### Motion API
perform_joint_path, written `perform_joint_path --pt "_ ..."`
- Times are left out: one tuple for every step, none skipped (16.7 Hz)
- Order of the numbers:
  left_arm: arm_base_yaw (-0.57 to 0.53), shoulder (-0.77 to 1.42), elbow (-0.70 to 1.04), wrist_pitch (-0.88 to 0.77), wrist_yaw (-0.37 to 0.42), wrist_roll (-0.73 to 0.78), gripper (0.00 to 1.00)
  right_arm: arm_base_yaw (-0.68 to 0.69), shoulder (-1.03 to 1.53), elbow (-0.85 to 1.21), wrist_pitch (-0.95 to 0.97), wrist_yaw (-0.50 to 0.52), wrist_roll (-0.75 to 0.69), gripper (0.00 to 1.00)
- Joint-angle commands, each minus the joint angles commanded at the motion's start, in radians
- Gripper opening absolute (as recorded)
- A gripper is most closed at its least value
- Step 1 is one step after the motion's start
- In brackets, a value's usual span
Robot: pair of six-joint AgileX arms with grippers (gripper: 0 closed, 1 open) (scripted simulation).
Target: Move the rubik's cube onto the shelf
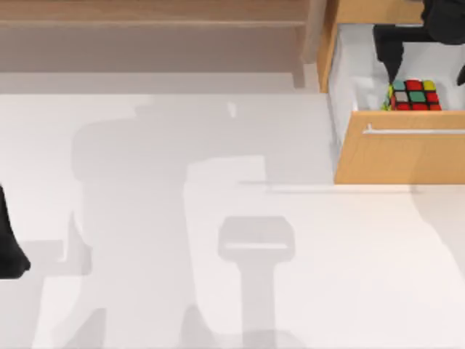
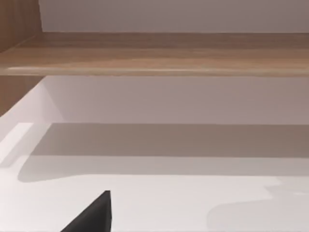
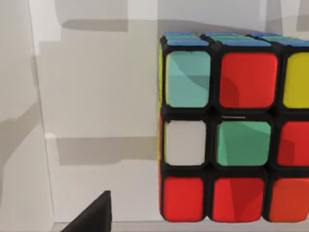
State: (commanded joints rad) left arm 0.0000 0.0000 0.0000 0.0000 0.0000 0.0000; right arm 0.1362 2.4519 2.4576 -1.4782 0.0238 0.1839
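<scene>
The right gripper (image 1: 393, 73) hangs inside the open drawer (image 1: 399, 156); whether its fingers are apart cannot be told. Just beside it lies the rubik's cube (image 1: 415, 95), probably the thing it aims for. The shelf (image 1: 152, 13) is well apart, the left arm (image 1: 11, 243) parked.

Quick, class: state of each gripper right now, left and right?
Left gripper: parked at the table's left edge; cannot be told.
Right gripper: above the rubik's cube in the open drawer; cannot be told.
</scene>
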Motion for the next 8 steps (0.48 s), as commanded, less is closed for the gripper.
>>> perform_joint_path --pt "0.0 0.0 0.0 0.0 0.0 0.0 1.0 0.0 0.0 0.0 0.0 0.0 0.0 1.0" --pt "0.0 0.0 0.0 0.0 0.0 0.0 1.0 0.0 0.0 0.0 0.0 0.0 0.0 1.0" --pt "0.0 0.0 0.0 0.0 0.0 0.0 1.0 0.0 0.0 0.0 0.0 0.0 0.0 1.0" --pt "0.0 0.0 0.0 0.0 0.0 0.0 1.0 0.005 -0.001 -0.002 0.002 0.002 -0.001 1.0" --pt "0.0 0.0 0.0 0.0 0.0 0.0 1.0 0.004 -0.003 -0.005 0.003 0.001 -0.001 1.0" --pt "0.0 0.0 0.0 0.0 0.0 0.0 1.0 0.004 -0.009 -0.016 0.008 0.001 0.0 1.0" --pt "0.0 0.0 0.0 0.0 0.0 0.0 1.0 0.004 -0.019 -0.036 0.017 0.0 0.001 1.0" --pt "0.0 0.0 0.0 0.0 0.0 0.0 1.0 0.004 -0.031 -0.061 0.03 -0.001 0.002 1.0"
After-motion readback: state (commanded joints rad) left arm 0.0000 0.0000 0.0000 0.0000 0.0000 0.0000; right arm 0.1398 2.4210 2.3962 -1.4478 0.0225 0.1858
